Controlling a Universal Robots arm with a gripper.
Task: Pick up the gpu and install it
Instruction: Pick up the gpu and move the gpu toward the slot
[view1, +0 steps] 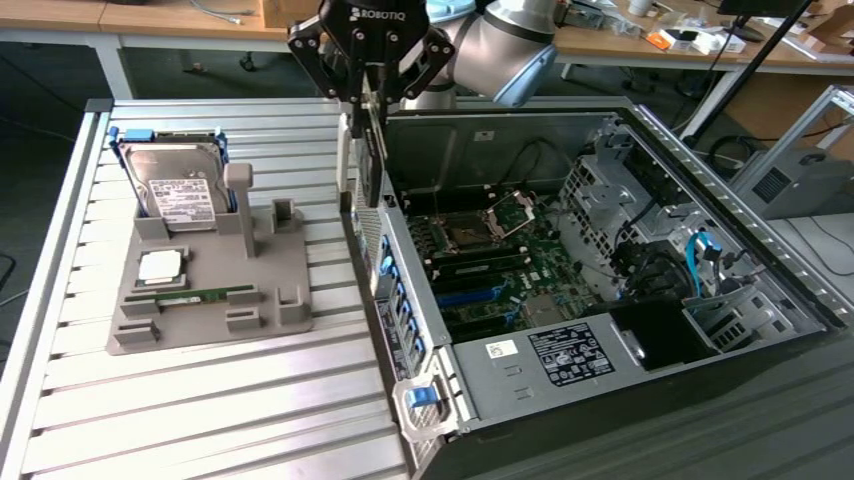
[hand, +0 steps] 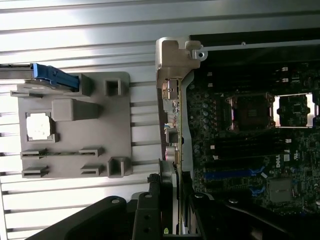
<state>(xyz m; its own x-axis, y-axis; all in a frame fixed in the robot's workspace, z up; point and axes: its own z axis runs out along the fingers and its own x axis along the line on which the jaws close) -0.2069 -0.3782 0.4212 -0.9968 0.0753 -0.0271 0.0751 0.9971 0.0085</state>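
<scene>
Your gripper (view1: 368, 98) has its jaws pinching the gpu (view1: 360, 165) by one end. The card hangs upright over the open computer case's (view1: 747, 250) wall on the exterior view's left, between the grey parts holder (view1: 287, 310), where the hard drive (view1: 180, 195) stands, and the motherboard (view1: 494, 270).

The arm (view1: 514, 45) is seen as a rounded, silver-grey joint housing with a smooth, glossy shell. The gripper (view1: 370, 105) is finished in matte black and is marked "ROBOTIQ" in white letters on its body. Its 2 fingers (hand: 150, 210) are built of angular linked bars, and small round pivot screws are set into them.
</scene>
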